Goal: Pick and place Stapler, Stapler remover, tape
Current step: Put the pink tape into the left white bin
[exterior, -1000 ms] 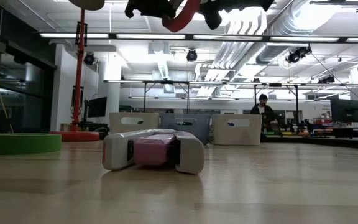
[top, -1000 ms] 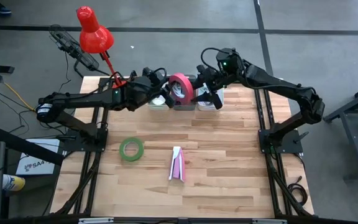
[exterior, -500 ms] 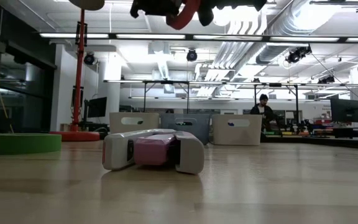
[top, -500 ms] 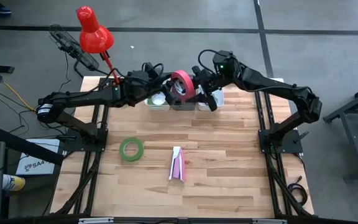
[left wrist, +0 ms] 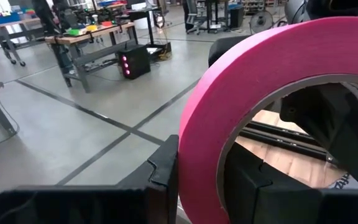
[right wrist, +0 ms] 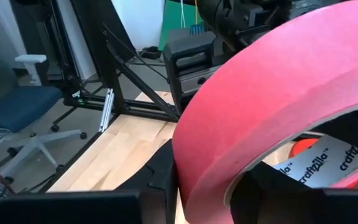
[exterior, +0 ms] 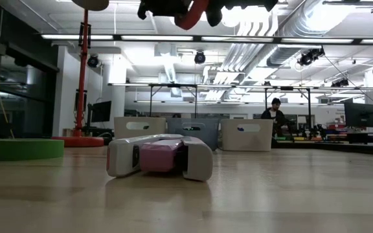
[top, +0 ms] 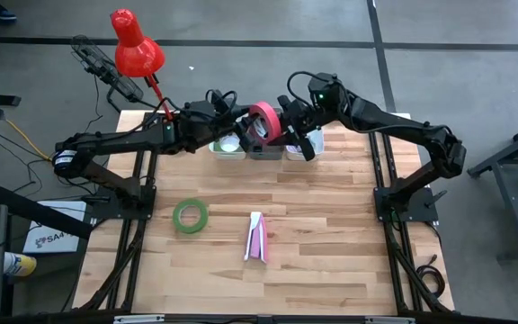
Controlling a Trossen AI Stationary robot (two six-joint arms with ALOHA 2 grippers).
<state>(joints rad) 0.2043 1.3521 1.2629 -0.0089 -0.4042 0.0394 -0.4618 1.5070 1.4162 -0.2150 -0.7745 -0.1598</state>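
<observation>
The pink tape [top: 263,122] hangs on edge in the air above the bins at the table's far edge, between both arms. My left gripper [top: 246,130] is shut on its left side and my right gripper [top: 283,126] on its right side. A green tape [top: 190,215] lies flat on the table's left half. The white and pink stapler [top: 256,237] lies flat on the middle of the table. The stapler remover is out of view. My left gripper pinches the pink roll's band [left wrist: 194,155], one finger [left wrist: 165,171] outside the ring and one [left wrist: 253,186] inside its open centre. It comes from the table's left. The roll is lifted clear and stands on edge. My right gripper pinches the band [right wrist: 194,168] on the opposite side, one finger [right wrist: 161,177] outside the ring and one [right wrist: 257,186] inside. It comes from the table's right. The roll hangs clear of the bins.
Three small bins [top: 264,149] stand in a row at the far edge under the roll. A red desk lamp [top: 135,47] stands at the far left corner. The table's near edge [top: 331,261] is bare wood.
My right gripper has closed on the pink roll's right side, and has taken hold of its band. My left gripper has kept the roll in the air, shifting it slightly toward the right gripper.
</observation>
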